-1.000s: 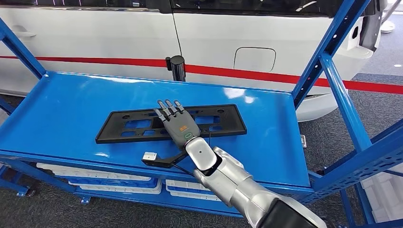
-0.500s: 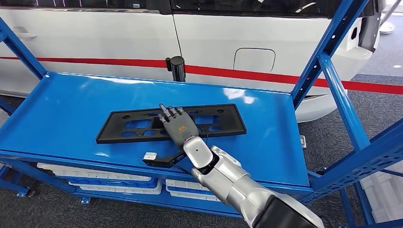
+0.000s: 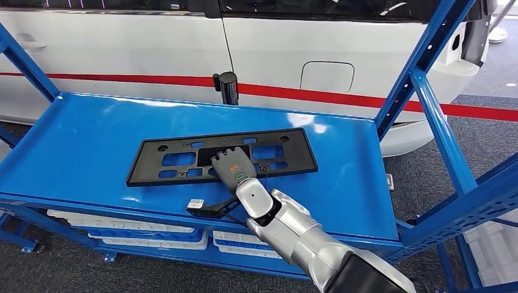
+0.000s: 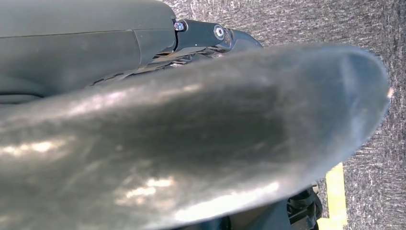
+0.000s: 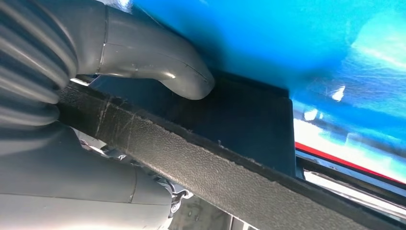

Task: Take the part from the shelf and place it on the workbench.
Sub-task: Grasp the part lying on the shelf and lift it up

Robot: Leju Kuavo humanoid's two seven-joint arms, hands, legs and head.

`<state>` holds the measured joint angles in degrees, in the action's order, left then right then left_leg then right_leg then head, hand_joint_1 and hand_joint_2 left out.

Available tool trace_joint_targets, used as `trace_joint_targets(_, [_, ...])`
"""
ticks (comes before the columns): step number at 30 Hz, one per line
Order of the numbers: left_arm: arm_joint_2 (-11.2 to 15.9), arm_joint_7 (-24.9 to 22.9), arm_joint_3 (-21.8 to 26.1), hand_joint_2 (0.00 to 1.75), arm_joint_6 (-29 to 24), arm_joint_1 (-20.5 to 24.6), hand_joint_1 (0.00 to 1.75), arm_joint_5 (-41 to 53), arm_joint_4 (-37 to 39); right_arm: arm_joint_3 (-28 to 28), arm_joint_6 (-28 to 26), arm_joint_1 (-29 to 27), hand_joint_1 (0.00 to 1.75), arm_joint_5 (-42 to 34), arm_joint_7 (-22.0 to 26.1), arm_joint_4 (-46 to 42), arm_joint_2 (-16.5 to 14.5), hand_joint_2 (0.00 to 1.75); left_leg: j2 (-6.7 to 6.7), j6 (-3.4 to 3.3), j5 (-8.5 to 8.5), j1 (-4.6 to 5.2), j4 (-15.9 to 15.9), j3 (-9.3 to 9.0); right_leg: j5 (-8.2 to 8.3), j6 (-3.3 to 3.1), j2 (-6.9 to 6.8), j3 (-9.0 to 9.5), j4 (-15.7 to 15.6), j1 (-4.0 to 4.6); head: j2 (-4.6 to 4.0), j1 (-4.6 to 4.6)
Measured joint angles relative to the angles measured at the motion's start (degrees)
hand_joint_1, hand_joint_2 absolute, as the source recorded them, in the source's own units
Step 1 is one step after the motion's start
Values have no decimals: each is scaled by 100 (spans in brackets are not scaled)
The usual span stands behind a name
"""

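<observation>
1. Shelf (image 3: 91, 140), blue steel, spanning the head view, with a white car body (image 3: 153, 49) behind it and pale bins (image 3: 122, 229) on the tier below.
2. Part (image 3: 177, 160), a long flat black plastic frame with cut-out windows, lying on the shelf deck near its front edge; from the right wrist view its near edge seems tipped just clear of the blue deck, though too close and dark there to be sure.
3. Right hand (image 3: 231, 166), set on the part's middle, fingers curled over the top face and down into a central window, thumb (image 5: 163, 67) tucked beneath the near edge: a pinch on the frame from above and below.
4. Left hand: hanging low over grey carpet, its wrist camera crowded by a blurred grey shape; fingers not readable, so spread or closed cannot be told.
5. Progress, as a judgement: early. Reach done and grasp apparently made; lift off the shelf, carry to the tabletop of the workbench, and set-down all left to do. No workbench to be seen from this stance.
</observation>
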<state>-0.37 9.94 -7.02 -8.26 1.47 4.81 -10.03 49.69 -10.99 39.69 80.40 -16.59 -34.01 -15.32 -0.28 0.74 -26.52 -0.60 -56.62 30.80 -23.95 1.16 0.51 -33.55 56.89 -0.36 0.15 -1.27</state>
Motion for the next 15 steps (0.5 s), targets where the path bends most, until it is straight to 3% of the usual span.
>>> trace_joint_targets(7, [-1,32,1,0,-11,-2,0,-2,0,1,-511,-69,175,69,-43,-58,21,175,0,0,0,0,0,5,0,0,0,-4,0,0,0,0])
trace_joint_targets(12, [-8,84,8,0,-40,-18,0,-7,0,-90,-1774,-474,175,110,-77,-543,211,175,-2,0,0,0,-1,29,1,1,0,-28,0,0,0,0])
trace_joint_targets(15, [-25,151,13,0,-61,-27,0,-11,0,-370,-2515,-827,175,-116,301,-1149,375,175,-2,1,0,0,-2,39,1,1,-1,-37,0,-1,0,0])
